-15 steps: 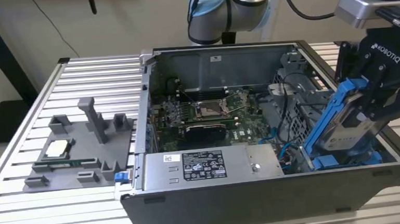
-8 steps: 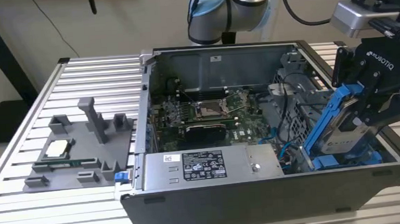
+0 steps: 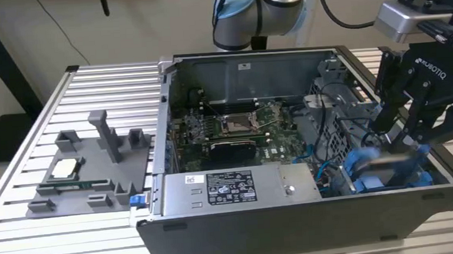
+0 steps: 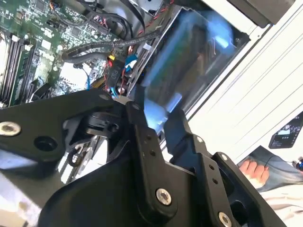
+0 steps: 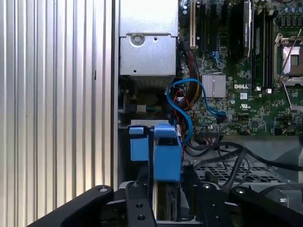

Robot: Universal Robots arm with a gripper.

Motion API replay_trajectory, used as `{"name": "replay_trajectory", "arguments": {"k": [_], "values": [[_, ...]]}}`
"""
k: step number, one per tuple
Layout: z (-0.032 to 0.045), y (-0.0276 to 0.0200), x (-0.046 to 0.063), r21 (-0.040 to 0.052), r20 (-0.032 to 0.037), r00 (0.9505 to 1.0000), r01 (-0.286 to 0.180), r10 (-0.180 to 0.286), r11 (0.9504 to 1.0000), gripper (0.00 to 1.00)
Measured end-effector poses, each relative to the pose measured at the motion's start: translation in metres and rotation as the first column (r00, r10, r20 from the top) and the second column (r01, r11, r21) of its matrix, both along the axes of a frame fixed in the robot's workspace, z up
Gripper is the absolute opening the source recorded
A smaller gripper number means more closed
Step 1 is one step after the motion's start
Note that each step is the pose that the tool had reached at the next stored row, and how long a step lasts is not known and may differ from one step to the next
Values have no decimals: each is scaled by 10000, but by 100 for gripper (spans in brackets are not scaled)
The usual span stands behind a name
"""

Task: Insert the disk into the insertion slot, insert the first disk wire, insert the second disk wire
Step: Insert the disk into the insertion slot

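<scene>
My claw (image 3: 394,139) has let go of the disk (image 3: 382,166) at the computer case's (image 3: 246,67) four o'clock; if it tips, it could snag the blue cable (image 5: 182,101) and slip.

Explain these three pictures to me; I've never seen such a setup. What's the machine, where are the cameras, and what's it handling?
The jointed machine at the top of the exterior view is a robot arm; the black two-fingered claw at its end is its gripper. That picture comes from a camera standing off the arm. Both wrist views come from cameras riding near the gripper, looking forward past it. On the slatted metal table sits an open computer case, with its motherboard and power supply exposed. At the exterior view's left lies a grey parts tray. The gripper has let go of the disk, a drive in a blue carrier, now loose inside the case's corner near a blue cable.
</scene>
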State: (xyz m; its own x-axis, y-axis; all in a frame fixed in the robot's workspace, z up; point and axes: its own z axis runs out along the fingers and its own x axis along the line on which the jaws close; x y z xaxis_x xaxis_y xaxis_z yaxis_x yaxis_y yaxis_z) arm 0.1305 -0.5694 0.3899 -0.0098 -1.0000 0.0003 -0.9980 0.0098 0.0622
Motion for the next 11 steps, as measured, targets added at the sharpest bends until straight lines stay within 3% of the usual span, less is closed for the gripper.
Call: {"name": "replay_trajectory", "arguments": {"k": [2,3,7,11], "values": [[0,0,0,1,2,10000,0,0,10000,46],[0,0,0,1,2,10000,0,0,10000,53],[1,22,0,-29,3,10000,-1,1,10000,53],[17,72,0,-95,2,10000,0,0,10000,53]]}}
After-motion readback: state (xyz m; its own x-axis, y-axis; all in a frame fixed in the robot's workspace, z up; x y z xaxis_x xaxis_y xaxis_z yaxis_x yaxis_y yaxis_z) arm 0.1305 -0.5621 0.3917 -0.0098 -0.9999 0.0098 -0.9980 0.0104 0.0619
